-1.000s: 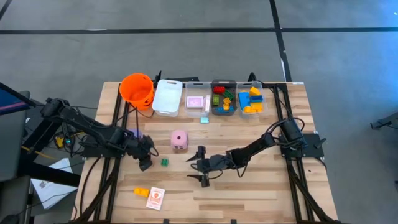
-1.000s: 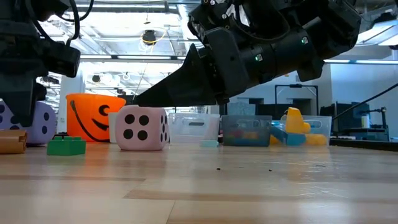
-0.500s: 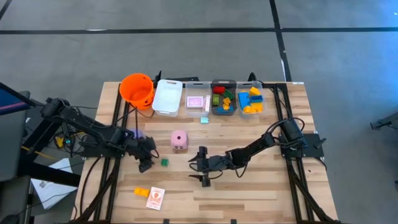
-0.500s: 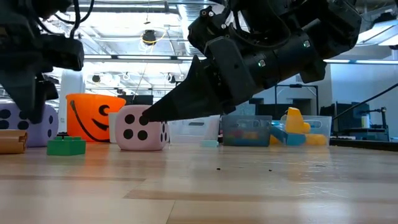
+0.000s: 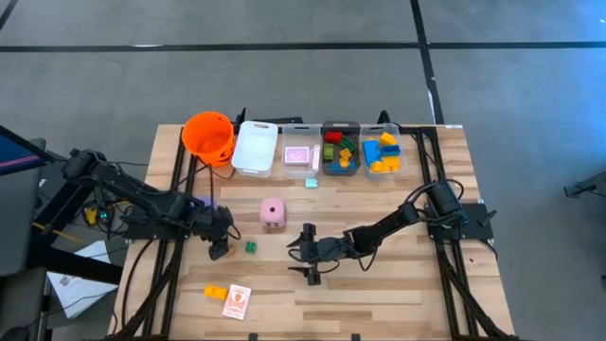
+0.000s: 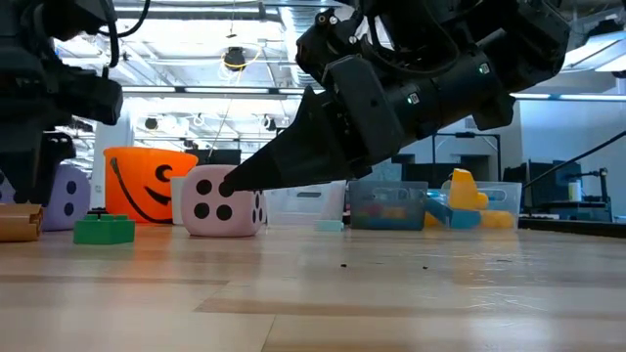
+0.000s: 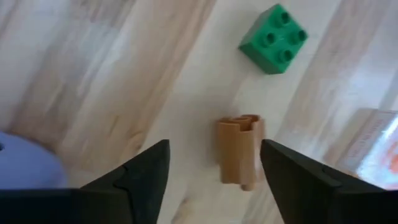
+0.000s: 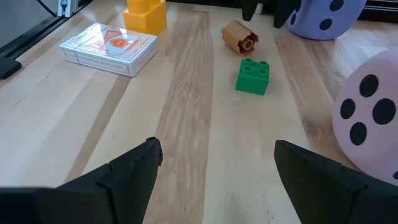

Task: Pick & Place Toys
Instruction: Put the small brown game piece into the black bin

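My left gripper (image 5: 219, 248) points down at the table's left, open. In its wrist view (image 7: 214, 180) its fingers stand on either side of a small tan cylinder piece (image 7: 239, 150) without touching it. A green brick (image 7: 273, 38) lies just beyond, also seen in the high view (image 5: 251, 247). A purple die (image 6: 67, 194) stands beside the left gripper. A pink die (image 5: 273, 213) stands mid-table. My right gripper (image 5: 308, 254) is open and empty, low over the table near the pink die (image 8: 370, 118).
A yellow-orange brick (image 5: 216, 293) and a card pack (image 5: 237, 301) lie near the front left. Along the far edge stand an orange bucket (image 5: 208, 134), a white bin (image 5: 254, 147), a clear bin with pink cards (image 5: 300, 153) and two bins of bricks (image 5: 341, 150) (image 5: 382, 150).
My right gripper has tipped its fingers down toward the pink die and then kept still. My left gripper has shifted a little over the tan piece, last toward the table's left edge. No toy has moved.
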Controlling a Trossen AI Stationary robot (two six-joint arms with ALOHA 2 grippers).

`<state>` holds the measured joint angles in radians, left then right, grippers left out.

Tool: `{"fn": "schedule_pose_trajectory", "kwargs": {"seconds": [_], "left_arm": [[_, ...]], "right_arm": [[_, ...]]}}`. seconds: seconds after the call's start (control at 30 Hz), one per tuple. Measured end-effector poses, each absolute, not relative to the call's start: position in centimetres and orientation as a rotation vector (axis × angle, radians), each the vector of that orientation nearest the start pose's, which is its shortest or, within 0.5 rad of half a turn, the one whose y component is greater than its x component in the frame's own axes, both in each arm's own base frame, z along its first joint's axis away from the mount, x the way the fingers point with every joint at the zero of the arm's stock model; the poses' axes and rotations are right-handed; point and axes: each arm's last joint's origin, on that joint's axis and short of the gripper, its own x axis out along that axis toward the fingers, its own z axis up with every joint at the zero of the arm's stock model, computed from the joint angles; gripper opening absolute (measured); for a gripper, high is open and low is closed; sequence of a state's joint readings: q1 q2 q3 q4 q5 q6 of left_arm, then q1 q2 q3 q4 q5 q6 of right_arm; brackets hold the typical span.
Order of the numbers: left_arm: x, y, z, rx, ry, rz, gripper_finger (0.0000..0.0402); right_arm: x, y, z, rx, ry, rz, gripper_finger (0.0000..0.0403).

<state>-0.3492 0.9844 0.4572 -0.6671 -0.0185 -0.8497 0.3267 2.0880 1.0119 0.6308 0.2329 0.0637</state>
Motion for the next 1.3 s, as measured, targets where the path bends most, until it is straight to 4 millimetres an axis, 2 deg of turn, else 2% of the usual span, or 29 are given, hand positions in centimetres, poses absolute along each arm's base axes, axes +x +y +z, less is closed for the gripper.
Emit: {"fn": "schedule_pose_trajectory", "kwargs": {"seconds": [0.17,0.3,0.43,0.9,1.3], "left_arm": [[14.4,-5.2,16.3,-0.54,1.198,0.201,0.0281],[14.4,-5.2,16.1,-0.554,1.195,0.211,0.0295],[14.2,-5.1,15.5,-0.562,1.193,0.218,0.0296],[14.2,-5.2,15.4,-0.583,1.182,0.223,0.0296],[14.4,-6.8,14.5,-0.528,1.241,0.205,0.0296]], "right_arm": [[38.7,12.4,10.4,-0.061,0.434,0.079,0.0311],[38.7,12.4,10.4,-0.062,0.435,0.079,0.0311],[38.7,12.4,10.4,-0.062,0.434,0.079,0.0311],[38.7,12.4,10.4,-0.064,0.434,0.079,0.0311],[38.7,12.4,10.4,-0.064,0.434,0.079,0.0311]]}}
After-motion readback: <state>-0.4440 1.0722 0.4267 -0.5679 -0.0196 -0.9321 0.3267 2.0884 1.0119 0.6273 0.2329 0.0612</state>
